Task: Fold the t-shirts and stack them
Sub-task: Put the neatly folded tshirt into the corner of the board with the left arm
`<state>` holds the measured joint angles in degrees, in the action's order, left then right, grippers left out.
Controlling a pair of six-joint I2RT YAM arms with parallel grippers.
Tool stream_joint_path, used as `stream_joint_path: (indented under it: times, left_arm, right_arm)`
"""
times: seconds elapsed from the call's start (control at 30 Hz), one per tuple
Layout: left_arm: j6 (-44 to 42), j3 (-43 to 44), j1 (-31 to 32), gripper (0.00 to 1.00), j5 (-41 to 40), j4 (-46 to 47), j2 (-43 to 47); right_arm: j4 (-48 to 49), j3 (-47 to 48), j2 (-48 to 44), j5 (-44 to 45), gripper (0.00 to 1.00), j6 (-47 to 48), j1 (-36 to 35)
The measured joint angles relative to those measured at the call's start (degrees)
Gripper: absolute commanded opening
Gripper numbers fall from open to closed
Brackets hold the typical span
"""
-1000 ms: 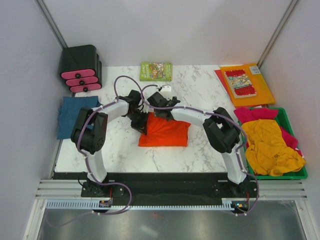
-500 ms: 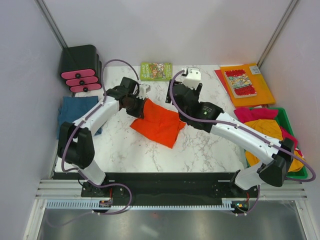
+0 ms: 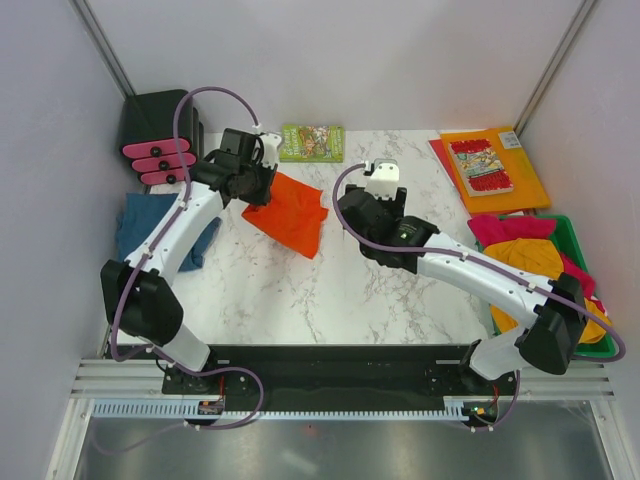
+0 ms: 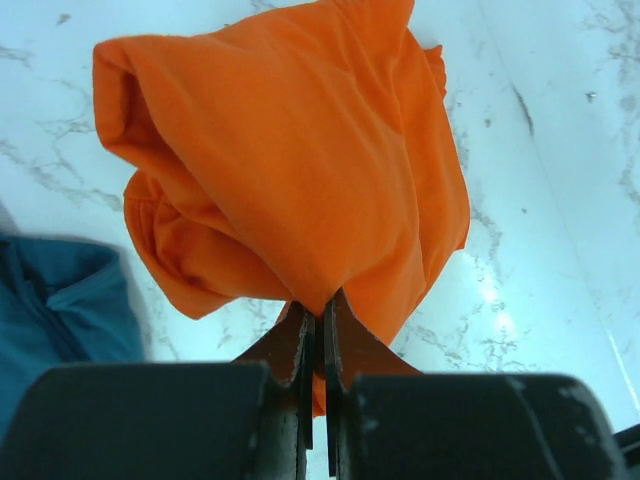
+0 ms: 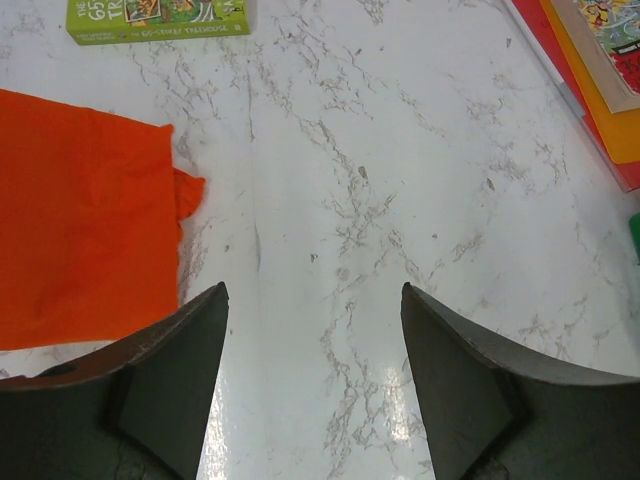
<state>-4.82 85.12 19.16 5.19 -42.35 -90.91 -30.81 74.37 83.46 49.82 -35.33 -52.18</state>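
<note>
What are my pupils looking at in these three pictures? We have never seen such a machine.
Two robot arms stand at a marble table. One picture looks down from above; the others come from a camera on each wrist. The left gripper is shut on an orange t-shirt; the right gripper is open, empty. A teal t-shirt lies at the left, a yellow t-shirt and a pink t-shirt in a green bin at the right, a book and folder at the back.
</note>
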Motion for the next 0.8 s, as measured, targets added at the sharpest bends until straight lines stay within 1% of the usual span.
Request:
stream_joint_path:
  times: [0.43, 0.63, 0.8]
  left_arm:
    - [-9.9, 1.2, -9.2, 0.02, -6.2, -3.9, 0.0]
    - [-15.8, 1.6, -16.0, 0.02, -6.6, -5.3, 0.0]
    - [-21.6, 3.7, -21.6, 0.02, -6.9, -6.1, 0.0]
  right_arm:
    - [1.7, -5.9, -2.0, -1.3, 0.77, -1.1, -0.1]
    - [2.6, -9.4, -2.9, -2.4, 0.77, -2.2, -0.1]
    - [3.5, -11.9, -3.0, -3.1, 0.77, -3.1, -0.1]
